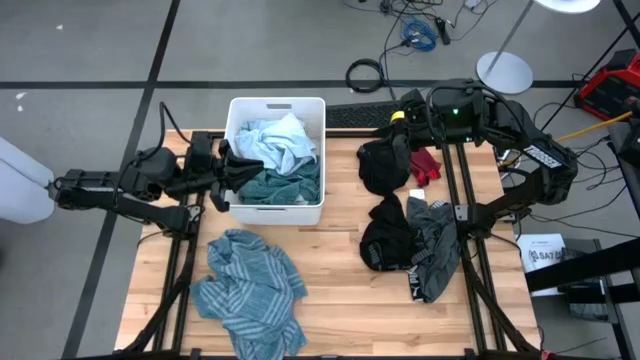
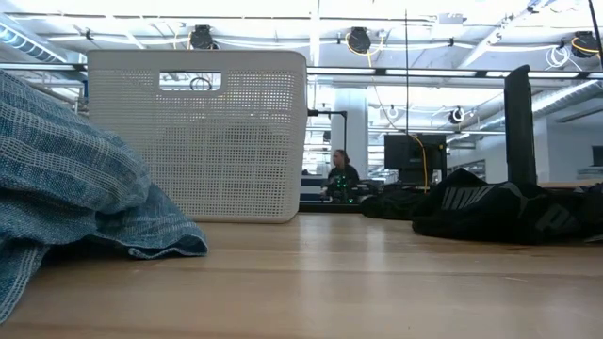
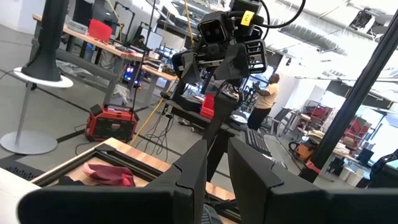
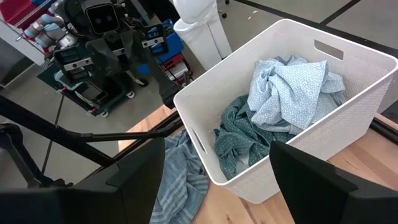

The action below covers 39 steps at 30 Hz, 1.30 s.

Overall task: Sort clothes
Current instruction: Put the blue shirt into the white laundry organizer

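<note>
A: High view: left end effector (image 1: 232, 170) sits at the bin (image 1: 313, 205) wall, fingers nearly closed, gripping nothing I can see. Light blue garment (image 1: 275, 140) and teal one already inside.

B: Low view: striped teal garment (image 2: 66, 179) on the tabletop (image 2: 377, 273), black clothes (image 2: 490, 212) opposite.

A: Left wrist: red garment (image 3: 109, 174) lying loose.

B: Right wrist: right end effector (image 4: 217, 168) wide open, empty, facing the bin. Between picks, imo. Next needs a reach to a loose garment.
</note>
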### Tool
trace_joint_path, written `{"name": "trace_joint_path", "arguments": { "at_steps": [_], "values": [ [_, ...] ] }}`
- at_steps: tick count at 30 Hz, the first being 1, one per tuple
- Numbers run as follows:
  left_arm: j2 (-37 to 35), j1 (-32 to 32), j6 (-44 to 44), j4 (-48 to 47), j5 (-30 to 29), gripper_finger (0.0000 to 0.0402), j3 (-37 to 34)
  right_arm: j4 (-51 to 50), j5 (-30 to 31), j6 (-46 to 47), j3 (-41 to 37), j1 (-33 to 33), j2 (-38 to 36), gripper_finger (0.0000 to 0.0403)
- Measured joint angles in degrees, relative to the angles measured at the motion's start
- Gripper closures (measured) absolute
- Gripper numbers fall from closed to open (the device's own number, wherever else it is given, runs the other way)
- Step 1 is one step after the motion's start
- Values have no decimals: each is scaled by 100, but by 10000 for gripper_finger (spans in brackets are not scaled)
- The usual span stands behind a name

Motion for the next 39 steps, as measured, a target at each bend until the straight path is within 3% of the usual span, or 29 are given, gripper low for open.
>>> {"name": "trace_joint_path", "arguments": {
  "at_steps": [8,13,18,22,25,32,39],
  "values": [
    [0,0,5,-169,2,327,7,0,-2,0,0,0,0,126],
    [1,-7,-590,-1119,253,327,9,150,0,28,0,-2,34,126],
    [18,-100,-1035,-1911,1225,327,9,177,-98,115,0,-2,184,126],
    [138,-456,-1046,-2065,2266,327,9,291,-1162,-137,-1,54,400,126],
    [324,-838,-1198,-2135,2633,327,9,314,-1447,-157,-2,445,719,126],
    [771,-1452,-1547,-2230,2712,327,9,921,-1533,-466,0,1400,1509,126],
    [1244,-1724,-2517,-4098,2696,327,5,1210,-1563,-601,-4,1799,2085,126]
  ]
}}
